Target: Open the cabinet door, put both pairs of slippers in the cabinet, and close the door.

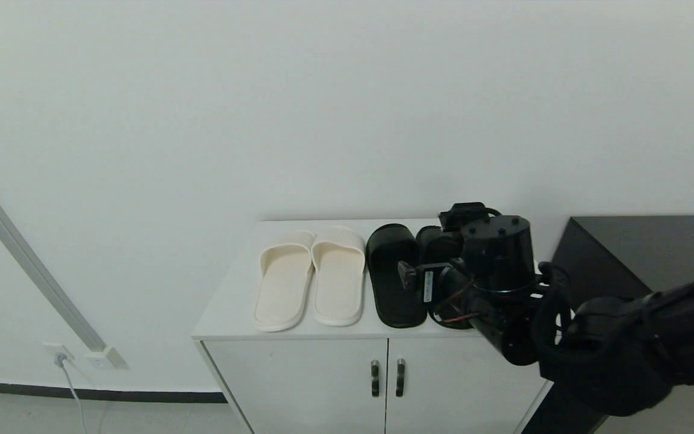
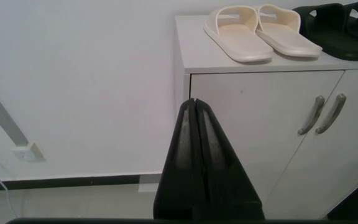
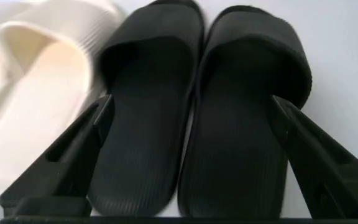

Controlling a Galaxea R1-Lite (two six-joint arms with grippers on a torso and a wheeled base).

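The right hand (image 3: 188, 112) is hovering, spread wide, over the black slippers (image 1: 392, 277), which are sitting beside the cream pair (image 1: 311, 277) on the cabinet (image 1: 226, 316). Its doors (image 1: 299, 380) are shut and don't need opening first. The left hand (image 2: 196, 124), pressed together, is hanging low nearby.

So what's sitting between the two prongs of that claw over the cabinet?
The pair of black slippers, side by side. The right wrist view shows them in the gap between the right gripper's open fingers.
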